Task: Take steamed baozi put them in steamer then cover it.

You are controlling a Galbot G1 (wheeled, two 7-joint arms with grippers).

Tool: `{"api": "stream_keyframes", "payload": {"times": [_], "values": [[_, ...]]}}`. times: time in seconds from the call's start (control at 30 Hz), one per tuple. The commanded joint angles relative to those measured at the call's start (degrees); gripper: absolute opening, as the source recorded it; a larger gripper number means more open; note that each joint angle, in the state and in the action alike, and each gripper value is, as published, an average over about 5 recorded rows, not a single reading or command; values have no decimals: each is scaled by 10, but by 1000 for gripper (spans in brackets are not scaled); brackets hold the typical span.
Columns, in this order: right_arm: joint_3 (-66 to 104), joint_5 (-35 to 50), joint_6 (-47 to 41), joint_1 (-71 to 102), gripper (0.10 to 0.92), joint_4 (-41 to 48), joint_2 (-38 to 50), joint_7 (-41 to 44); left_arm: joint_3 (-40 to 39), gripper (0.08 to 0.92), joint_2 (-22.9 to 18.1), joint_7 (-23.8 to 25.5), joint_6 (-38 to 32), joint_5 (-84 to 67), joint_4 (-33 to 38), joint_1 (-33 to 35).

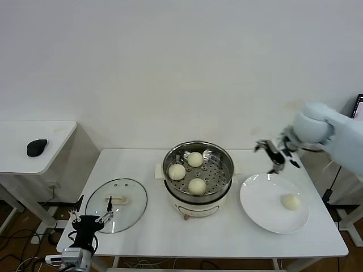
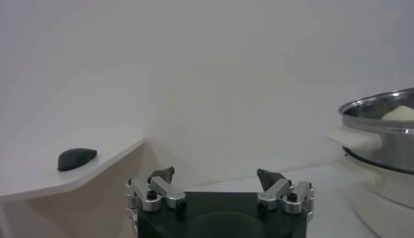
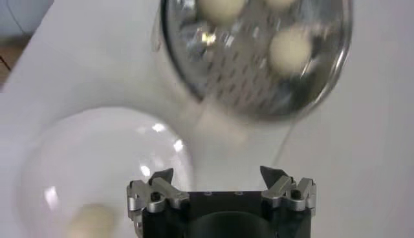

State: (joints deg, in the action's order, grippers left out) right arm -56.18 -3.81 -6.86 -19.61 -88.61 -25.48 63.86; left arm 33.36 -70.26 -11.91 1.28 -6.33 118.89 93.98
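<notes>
**Three baozi in the steamer, one on the plate, lid lying aside**

Four steamed baozi are in sight. Three sit inside the steamer: one at the far side, one toward the left and one at the near side, each apart from the others on the perforated steel floor. The fourth baozi lies alone on the right part of a white plate, which stands just right of the steamer on the white table.

There is one cover, a clear glass lid with a cream handle, lying flat on the table left of the steamer and apart from it. One steamer, one plate, one lid. No writing or brand can be read on any of them; a small mark on the front of the pot base is too small to make out.

The right gripper hangs in the air above the far edge of the plate, to the right of the steamer, its fingers spread wide with nothing between them and touching nothing. The left gripper is raised at the near left corner of the table, just near the lid's edge, likewise spread wide and empty.

A dark computer mouse rests on a separate white side table at the far left.
</notes>
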Motion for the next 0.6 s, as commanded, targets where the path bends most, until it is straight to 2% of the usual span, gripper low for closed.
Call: {"api": "stream_keyframes", "payload": {"times": [0.03,0.23,0.6], "values": [[265,-60,2,292,823,39,95,16,-4,823,-1,0,0,2,-3,1],[361,-114,40,395,823,102,52,10,-3,823,-7,-2,1,8,-4,5],[374,-183,51,418,823,189,-23,-9,7,823,-11,-2,2,10,-1,13]]}}
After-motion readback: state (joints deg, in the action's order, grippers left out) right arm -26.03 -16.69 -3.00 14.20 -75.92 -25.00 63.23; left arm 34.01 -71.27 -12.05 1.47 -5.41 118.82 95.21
